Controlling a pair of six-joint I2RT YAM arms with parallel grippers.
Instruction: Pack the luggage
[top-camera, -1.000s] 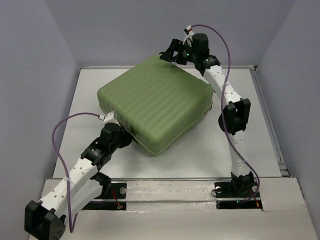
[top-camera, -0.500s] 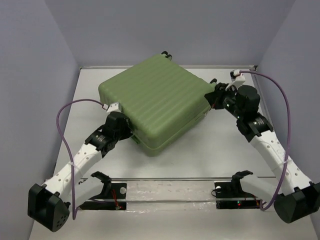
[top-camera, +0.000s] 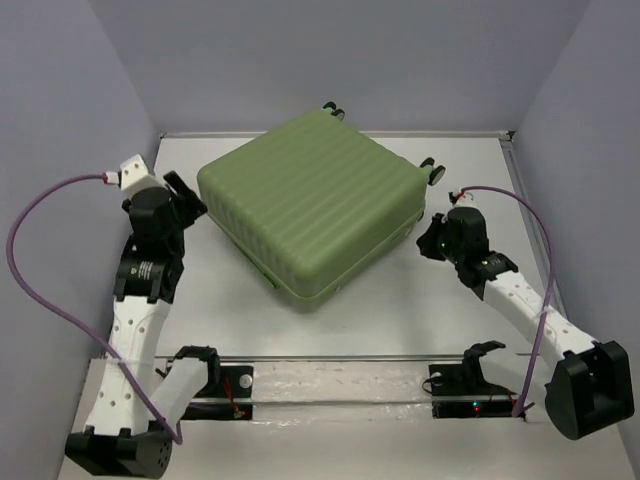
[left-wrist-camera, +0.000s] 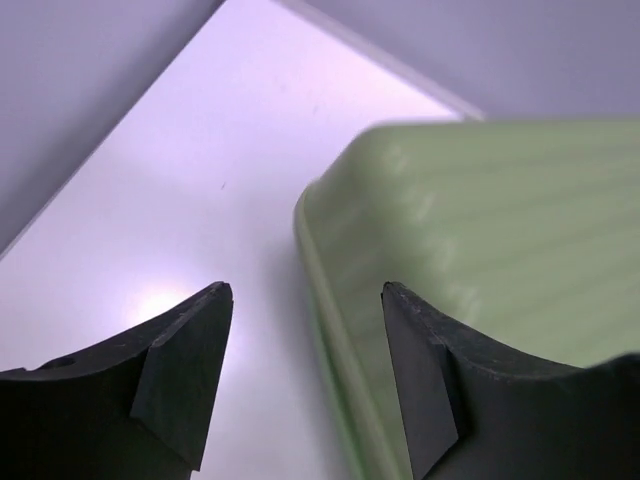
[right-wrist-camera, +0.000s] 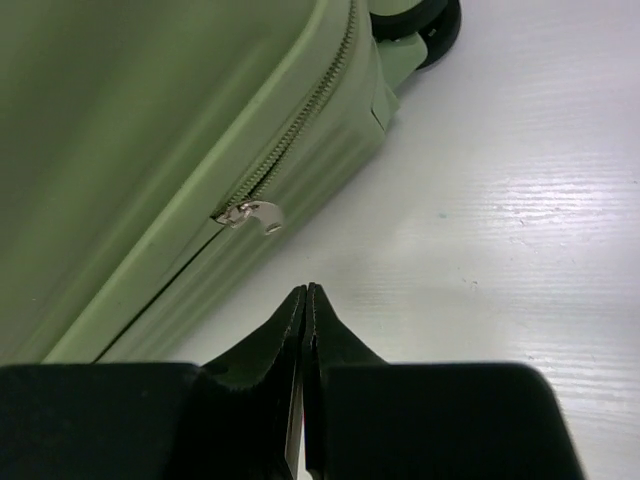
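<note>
Luggage (top-camera: 312, 205) lies flat, lid down, mid-table and nudged toward 12 o'clock, turned diagonally on your white table (top-camera: 470, 300). Its shell is light green hard plastic, ribbed in long parallel grooves, with rounded corners. A black wheel (top-camera: 437, 171) sticks out at its 2 o'clock corner. At its 9 o'clock, your left gripper (top-camera: 188, 196) has its fingers spread with nothing between them, just beside the shell's edge. At 4 o'clock, your right gripper (top-camera: 426, 240) has its fingers pressed together, empty, close to the small metal zipper pull (right-wrist-camera: 254, 215) (not touching it). Plain grey walls (top-camera: 80, 100) box the table in.
</note>
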